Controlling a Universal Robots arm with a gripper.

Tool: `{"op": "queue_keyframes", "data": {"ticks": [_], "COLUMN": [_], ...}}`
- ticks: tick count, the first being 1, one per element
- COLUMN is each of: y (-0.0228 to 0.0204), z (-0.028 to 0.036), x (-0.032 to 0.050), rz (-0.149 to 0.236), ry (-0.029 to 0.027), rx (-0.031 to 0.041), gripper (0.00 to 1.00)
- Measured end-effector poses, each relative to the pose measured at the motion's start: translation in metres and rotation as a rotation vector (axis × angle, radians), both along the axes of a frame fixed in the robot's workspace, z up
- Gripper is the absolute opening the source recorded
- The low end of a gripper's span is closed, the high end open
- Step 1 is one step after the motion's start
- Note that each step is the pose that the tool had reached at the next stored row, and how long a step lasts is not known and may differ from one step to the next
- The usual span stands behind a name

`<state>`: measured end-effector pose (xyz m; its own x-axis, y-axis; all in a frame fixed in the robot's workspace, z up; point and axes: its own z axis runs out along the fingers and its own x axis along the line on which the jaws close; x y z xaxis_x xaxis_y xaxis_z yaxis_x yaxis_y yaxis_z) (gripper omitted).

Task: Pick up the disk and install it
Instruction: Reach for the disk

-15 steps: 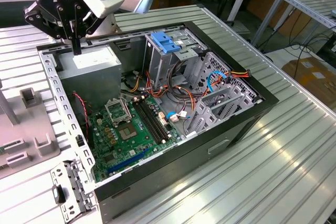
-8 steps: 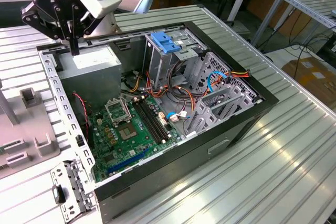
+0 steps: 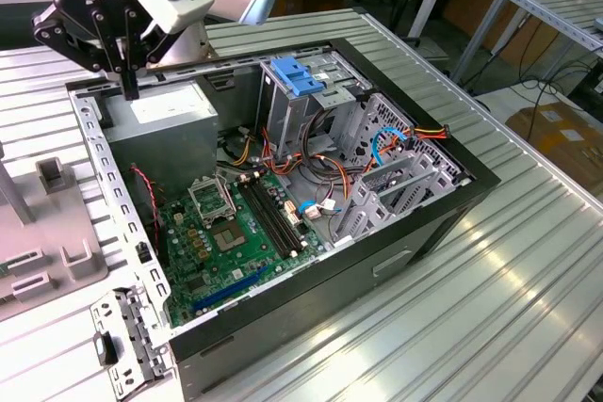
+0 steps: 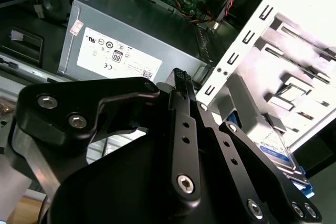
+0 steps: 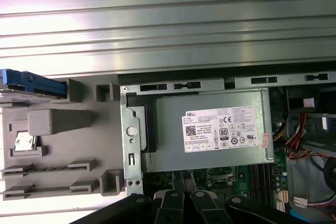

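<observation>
My jaws (image 3: 129, 89) were closed, pads together with nothing between them. They hung over the corner of the grey power supply (image 3: 160, 129) inside the open case (image 3: 424, 233). The disk (image 5: 32, 85) was not in there. It stood on edge in a pale grey moulded holder (image 5: 52, 145) on the surface (image 3: 471, 317), just outside the case wall and well apart from me.

I judged the pickup not yet begun. To do it well I would have had to open wide, square up to the drive's flat faces, and close on its rigid body. The blue plastic rails looked too thin and springy to grip. It would have to come straight out of its slot so nothing snagged.

The holder looked matt and blocky. The power supply was dull sheet steel with a glossy white label, and the surface was bright, ribbed aluminium. A paler blue ribbed clip (image 3: 297, 77) sat atop the metal drive cage.
</observation>
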<state>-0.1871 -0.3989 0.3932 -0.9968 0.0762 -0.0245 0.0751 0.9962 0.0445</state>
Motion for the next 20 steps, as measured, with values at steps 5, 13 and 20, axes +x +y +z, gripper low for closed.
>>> {"op": "queue_keyframes", "data": {"ticks": [5, 13, 20], "y": [0.0000, 0.0000, 0.0000], "z": [0.0000, 0.0000, 0.0000], "x": [-0.0022, -0.0051, -0.0077], "rz": [0.000, 0.000, 0.000], "ry": [0.0000, 0.0000, 0.0000], "rx": [0.0000, -0.0001, 0.0000], "gripper": [0.11, 0.11, 0.11]}}
